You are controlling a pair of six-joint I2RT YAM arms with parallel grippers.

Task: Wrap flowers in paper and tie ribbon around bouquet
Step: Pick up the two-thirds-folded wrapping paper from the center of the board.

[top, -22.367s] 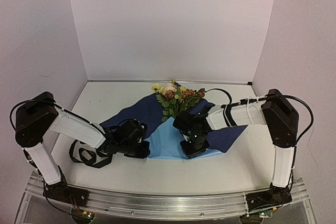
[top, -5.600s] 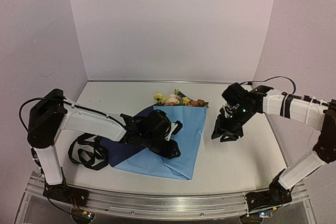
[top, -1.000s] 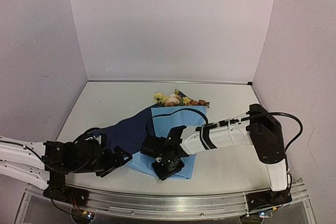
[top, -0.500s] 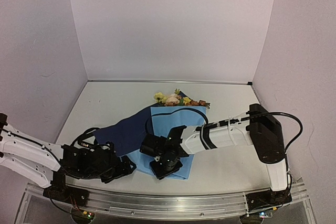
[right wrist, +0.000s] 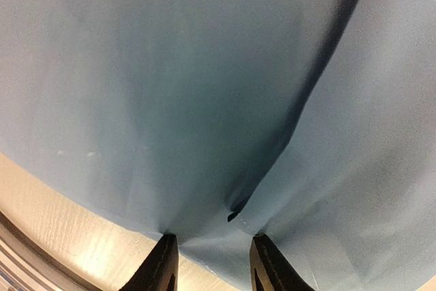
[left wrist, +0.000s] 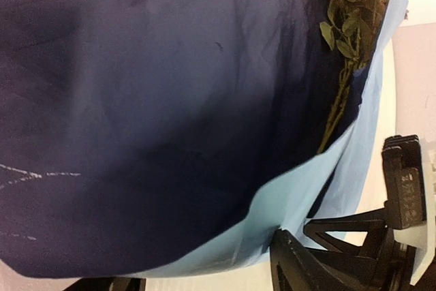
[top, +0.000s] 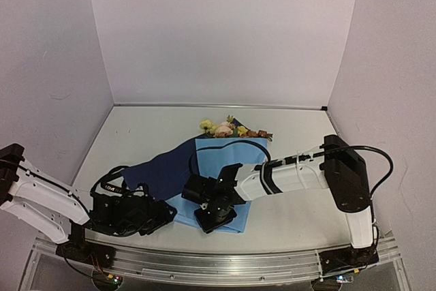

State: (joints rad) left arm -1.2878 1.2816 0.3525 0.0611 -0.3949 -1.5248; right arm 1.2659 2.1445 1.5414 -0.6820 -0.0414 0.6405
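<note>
Lettering on the ribbon (top: 112, 185), pale, too small to read; left gripper (top: 158, 215) spread wide at the paper's (top: 231, 158) dark flap; right gripper (right wrist: 212, 264) part-open, tips touching its near edge; flowers (top: 223, 128) peeking out the far end.

— What's in front of that wrist?
— A creased light-blue paper sheet (right wrist: 170, 86), one dark fold running down to the black two-finger right gripper (right wrist: 210, 267); its tips meet the sheet's edge, grip unclear, pale tabletop (right wrist: 61, 223) below-left
</note>
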